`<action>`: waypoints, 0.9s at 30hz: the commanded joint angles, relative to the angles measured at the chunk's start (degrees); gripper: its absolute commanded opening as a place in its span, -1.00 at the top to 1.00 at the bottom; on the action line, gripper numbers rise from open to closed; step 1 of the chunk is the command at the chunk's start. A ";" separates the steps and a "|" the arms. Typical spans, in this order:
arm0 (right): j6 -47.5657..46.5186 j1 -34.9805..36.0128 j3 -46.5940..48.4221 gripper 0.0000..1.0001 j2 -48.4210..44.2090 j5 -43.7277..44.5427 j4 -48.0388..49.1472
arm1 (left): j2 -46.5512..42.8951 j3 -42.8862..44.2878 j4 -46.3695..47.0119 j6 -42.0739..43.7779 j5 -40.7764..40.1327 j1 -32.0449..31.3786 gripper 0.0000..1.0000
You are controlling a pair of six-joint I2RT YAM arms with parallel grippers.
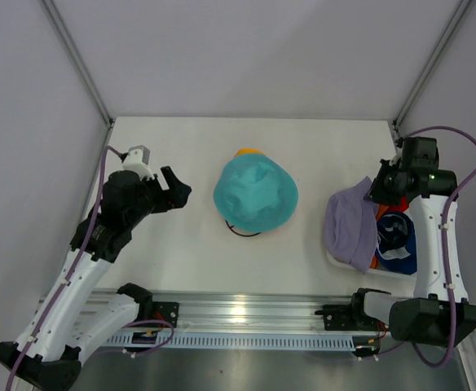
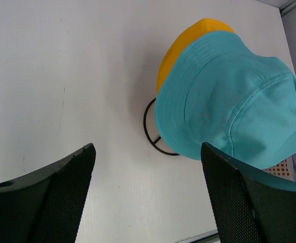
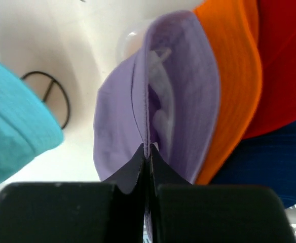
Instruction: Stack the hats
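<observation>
A teal hat (image 1: 256,195) sits on a yellow hat (image 1: 247,152) on the black wire stand (image 1: 243,231) at the table's middle. My right gripper (image 1: 376,189) is shut on the brim of the lavender hat (image 1: 350,226), which hangs over the basket's left side. In the right wrist view the lavender hat (image 3: 173,96) hangs from my gripper (image 3: 148,148), with the orange hat (image 3: 234,76), red hat (image 3: 282,61) and navy blue hat (image 3: 269,167) behind it. My left gripper (image 1: 175,189) is open and empty, left of the teal hat (image 2: 229,96).
The white mesh basket (image 1: 389,273) stands at the right edge and holds the remaining hats. White walls and metal frame posts close in the table at the back and sides. A metal rail (image 1: 246,314) runs along the near edge.
</observation>
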 commanded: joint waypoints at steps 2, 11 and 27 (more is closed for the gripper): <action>1.65 0.68 8.58 1.00 -1.30 -10.57 5.38 | -1.06 0.13 0.71 -0.71 -0.73 0.25 -0.75; 28.19 9.44 13.16 1.00 -1.66 -39.60 45.98 | -0.28 3.20 2.64 -0.80 1.91 0.25 -0.75; 37.08 40.31 41.12 1.00 26.91 -43.40 61.05 | 1.15 5.06 -1.14 -8.88 -4.35 14.90 -0.99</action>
